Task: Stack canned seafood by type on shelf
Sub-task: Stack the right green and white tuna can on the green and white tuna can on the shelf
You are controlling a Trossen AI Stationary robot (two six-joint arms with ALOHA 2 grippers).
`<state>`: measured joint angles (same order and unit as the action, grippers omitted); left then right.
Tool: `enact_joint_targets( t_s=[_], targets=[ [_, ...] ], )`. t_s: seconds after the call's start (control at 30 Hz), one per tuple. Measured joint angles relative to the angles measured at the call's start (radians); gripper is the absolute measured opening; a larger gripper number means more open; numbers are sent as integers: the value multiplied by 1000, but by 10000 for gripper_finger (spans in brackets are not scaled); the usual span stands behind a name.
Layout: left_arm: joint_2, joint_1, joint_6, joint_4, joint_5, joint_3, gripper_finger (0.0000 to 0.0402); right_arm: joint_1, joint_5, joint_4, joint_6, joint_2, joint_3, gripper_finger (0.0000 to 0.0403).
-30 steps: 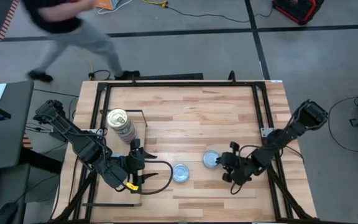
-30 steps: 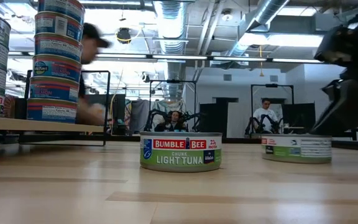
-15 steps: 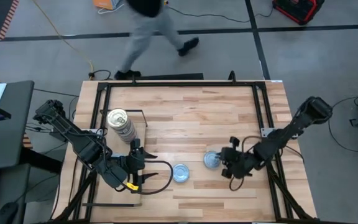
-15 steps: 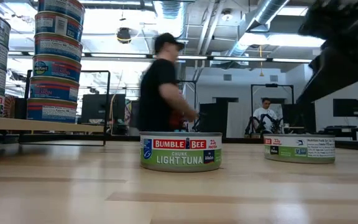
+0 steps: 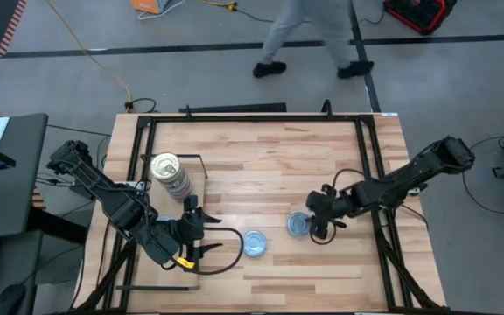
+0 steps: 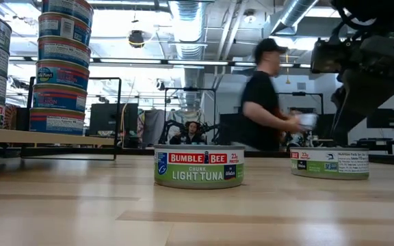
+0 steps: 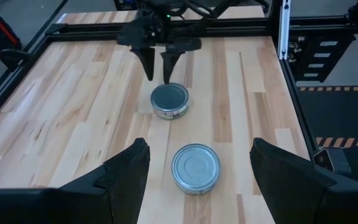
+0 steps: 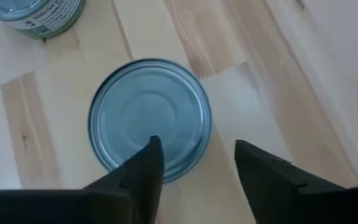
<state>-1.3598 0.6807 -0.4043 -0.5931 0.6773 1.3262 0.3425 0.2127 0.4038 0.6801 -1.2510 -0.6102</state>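
Parting over one tin [image 5: 298, 225], your right gripper [image 5: 318, 219] is now moving in from the table's right edge, jaws apart, holding nothing. Second tin [image 5: 254, 242] is waiting nearby. Left gripper [image 5: 201, 234] is idling open, empty.

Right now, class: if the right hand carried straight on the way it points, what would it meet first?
Most likely the blue-topped tin: the right hand hangs just above it, fingers apart and aimed down, one over the lid, the other past its rim. How far above is hard to judge.
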Motion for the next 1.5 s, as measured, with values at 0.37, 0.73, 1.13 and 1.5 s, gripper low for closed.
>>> enact_joint_targets(
  t_s=[0.37,0.73,1.13,1.5],
  targets=[
    [0,0,44,0,1,0,265,-42,-55,0,28,-90,-1,189],
    [0,0,45,0,0,0,265,-95,-103,16,19,-109,-5,63],
    [0,0,61,-2,0,0,265,-236,-102,126,-11,-113,0,19],
    [0,0,43,-25,-1,0,265,-328,-25,333,-144,7,-81,56]
  ],
)
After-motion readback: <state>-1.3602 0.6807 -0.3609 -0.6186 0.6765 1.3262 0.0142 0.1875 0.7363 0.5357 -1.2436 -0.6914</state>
